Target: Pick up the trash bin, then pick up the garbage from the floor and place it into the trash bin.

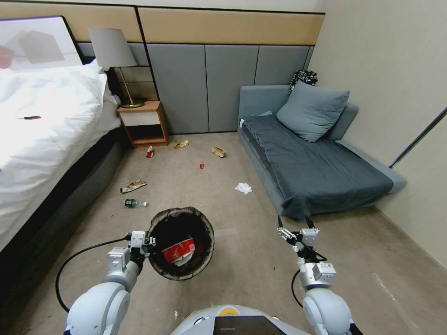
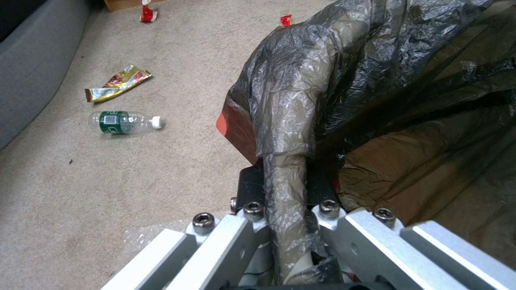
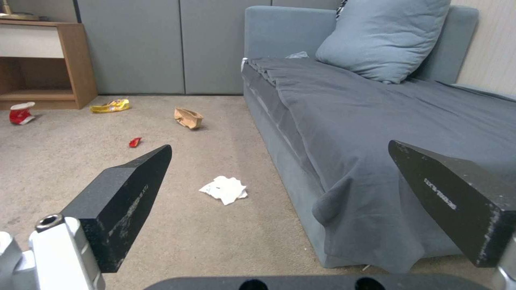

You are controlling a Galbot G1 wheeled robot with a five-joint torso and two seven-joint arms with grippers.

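Black crinkled liner covers the trash bin (image 1: pixel 181 243), held low and centre in the head view, tilted with its mouth turned up toward the camera. One red-and-white paper cup (image 1: pixel 179 251) lies inside it. The left gripper (image 1: pixel 150 242) has its fingers clamped on the bin's rim. The right gripper (image 1: pixel 292 222), at lower right, holds its fingers wide apart with nothing between them.

On the carpet floor (image 1: pixel 195 186) lie seven pieces:
- one clear bottle (image 1: pixel 134 203), long axis left to right, cap to the right
- one shiny wrapper (image 1: pixel 133 186)
- one crushed red cup (image 1: pixel 150 151)
- one yellow wrapper (image 1: pixel 181 144)
- one tan paper bag (image 1: pixel 218 151)
- one red scrap (image 1: pixel 201 165)
- one white tissue (image 1: pixel 243 188)
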